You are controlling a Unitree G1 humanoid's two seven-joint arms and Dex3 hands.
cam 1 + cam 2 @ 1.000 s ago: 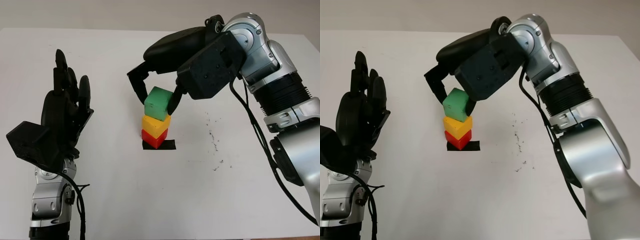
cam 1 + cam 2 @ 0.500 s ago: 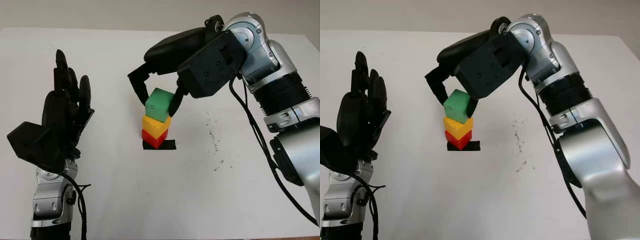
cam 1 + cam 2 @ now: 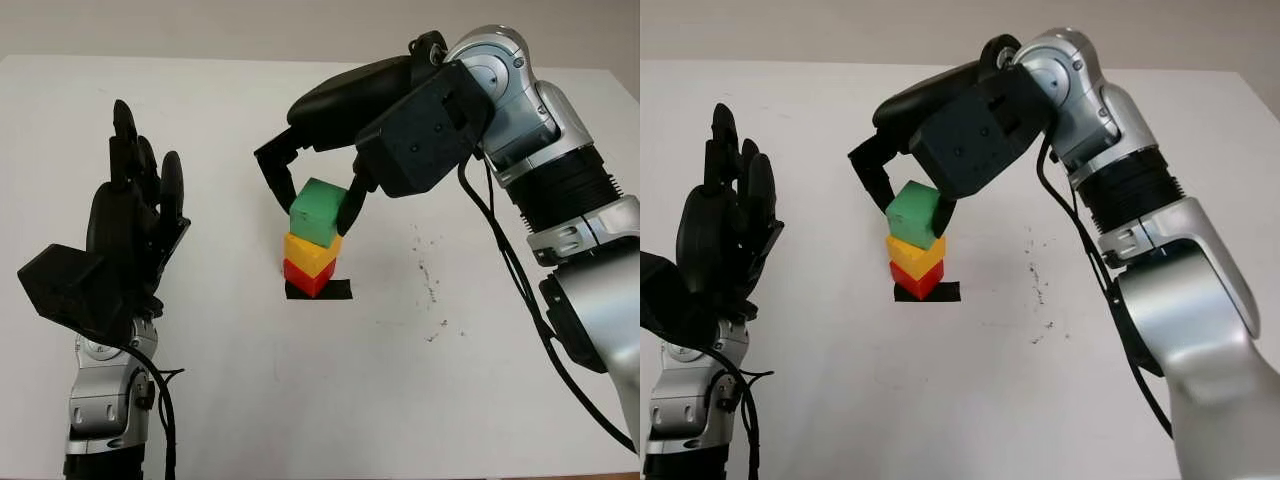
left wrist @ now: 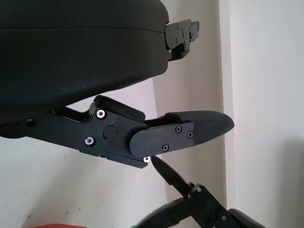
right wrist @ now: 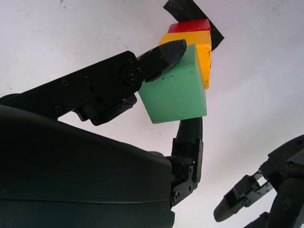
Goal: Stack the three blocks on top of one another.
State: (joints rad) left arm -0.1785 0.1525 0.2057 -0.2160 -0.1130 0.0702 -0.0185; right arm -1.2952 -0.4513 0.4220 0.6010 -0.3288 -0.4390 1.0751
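Green block (image 3: 319, 211) sits at the top of a small tower just left of the frame's centre in the head views, tilted a little on the yellow block (image 3: 309, 253) beneath it, with the red block (image 3: 307, 277) lowest. The red one stands on a strip of black tape (image 3: 336, 290) stuck to the white table (image 3: 300, 400).

Reaching in from the upper right, the right hand (image 3: 312, 195) has its black fingers (image 5: 159, 57) closed on the green block — one fingertip presses a side face near the upper edge, another finger stands against the opposite side, as the right wrist view shows. The silver forearm (image 3: 560, 190) runs off to the frame's right edge.

At the left of the frame the left hand (image 3: 125, 235) is held up above the table, open and holding nothing — well apart from the tower. Small dark specks (image 3: 430, 280) mark the table to the right of the blocks.
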